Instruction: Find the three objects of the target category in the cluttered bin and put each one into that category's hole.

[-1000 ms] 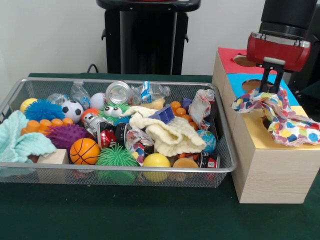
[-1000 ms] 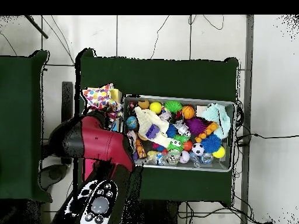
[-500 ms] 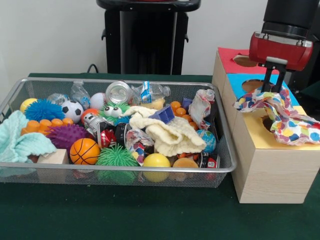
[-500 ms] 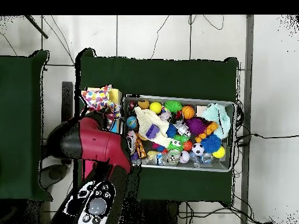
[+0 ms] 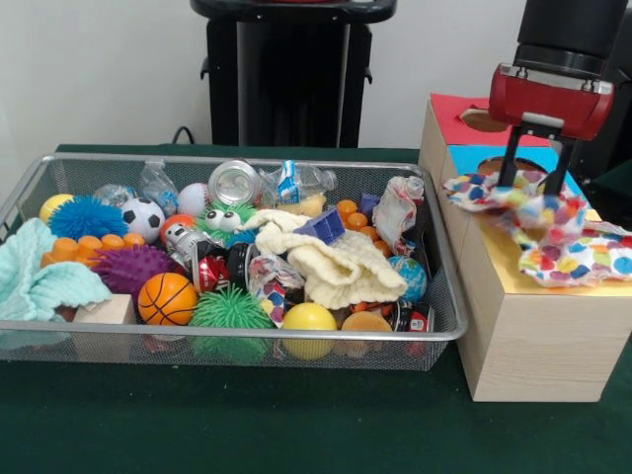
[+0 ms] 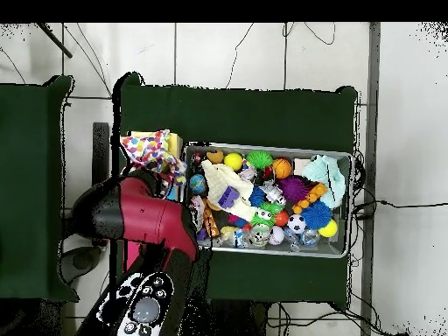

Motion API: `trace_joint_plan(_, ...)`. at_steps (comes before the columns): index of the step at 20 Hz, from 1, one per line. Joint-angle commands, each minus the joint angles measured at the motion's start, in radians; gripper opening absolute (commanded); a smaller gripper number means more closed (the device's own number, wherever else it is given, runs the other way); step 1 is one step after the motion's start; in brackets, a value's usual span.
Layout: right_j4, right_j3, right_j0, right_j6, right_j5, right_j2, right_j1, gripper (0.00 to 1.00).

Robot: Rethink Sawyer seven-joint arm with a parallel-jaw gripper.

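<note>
Where the gripper [image 5: 534,190] hangs over the yellow-topped box [image 5: 523,326], its two black fingers are seen spread apart, with the spotted fabric piece [image 5: 553,227] draped directly beneath and apparently no longer pinched. The cloth is spread wide across the yellow top, its long axis running left to right, so the hole is entirely covered and cannot be located. A crumpled white piece [image 5: 397,209] with red print is noted at the right end of the wire bin [image 5: 227,334]. The overhead view is partly blocked by the arm.
</note>
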Motion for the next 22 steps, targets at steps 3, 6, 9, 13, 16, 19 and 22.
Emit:
trace_joint_plan(3, 0.022, 0.062, -0.003, 0.212, 0.106, 0.055, 0.01, 1.0)
trace_joint_plan(6, 0.034, 0.07, -0.008, 0.222, 0.111, 0.066, 0.004, 1.0)
trace_joint_plan(9, 0.039, 0.077, -0.005, 0.23, 0.111, 0.068, -0.003, 1.0)
trace_joint_plan(13, 0.055, 0.066, 0.009, 0.252, 0.127, 0.059, -0.018, 1.0)
trace_joint_plan(16, 0.068, 0.05, 0.019, 0.266, 0.147, 0.05, -0.028, 1.0)
trace_joint_plan(19, 0.078, 0.038, 0.018, 0.267, 0.157, 0.053, -0.034, 1.0)
trace_joint_plan(22, 0.092, 0.036, 0.018, 0.267, 0.148, 0.06, -0.036, 1.0)
